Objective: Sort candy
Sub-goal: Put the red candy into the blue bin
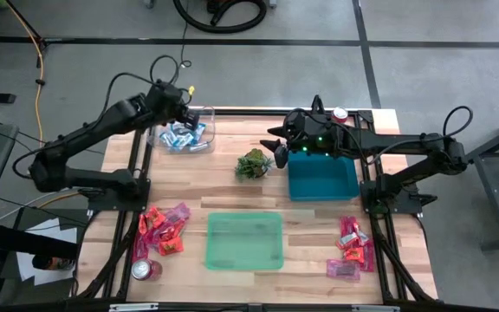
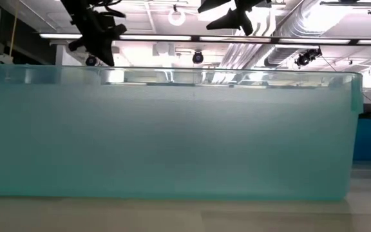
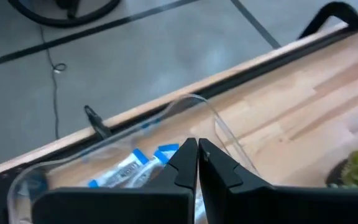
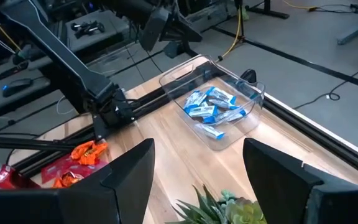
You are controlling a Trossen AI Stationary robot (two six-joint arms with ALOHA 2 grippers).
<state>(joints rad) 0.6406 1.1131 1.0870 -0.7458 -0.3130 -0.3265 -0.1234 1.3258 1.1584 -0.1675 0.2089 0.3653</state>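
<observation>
Wooden slat tabletop [image 1: 232, 186] on a dark frame, grey floor around it; landmark taken as the small green plant [image 1: 253, 164] near the table's middle.

Left gripper [image 1: 189, 116] hangs over the clear plastic bin [image 1: 180, 136], which sits to the plant's left near the far edge; its two dark fingers [image 3: 185, 163] are pressed together with nothing between them; blue-and-white candies [image 1: 183, 135] lie in a heap inside that bin.

Right gripper [image 1: 277, 146] hovers just beside the plant on its right, above the far-left corner of the blue bin [image 1: 321, 177]; its jaws stand wide apart and empty; the right wrist view looks across the plant toward the clear bin.

Green tray [image 1: 244, 240] sits on the near side of the plant; nothing lies in it.

Red-orange and pink candies [image 1: 163, 229] are piled left of the green tray, well apart from the plant; a second pile of pink and red candies [image 1: 352, 247] lies right of the tray.

One red soda can [image 1: 145, 269] lies at the near-left corner; another red can [image 1: 340, 113] stands behind the blue bin.
</observation>
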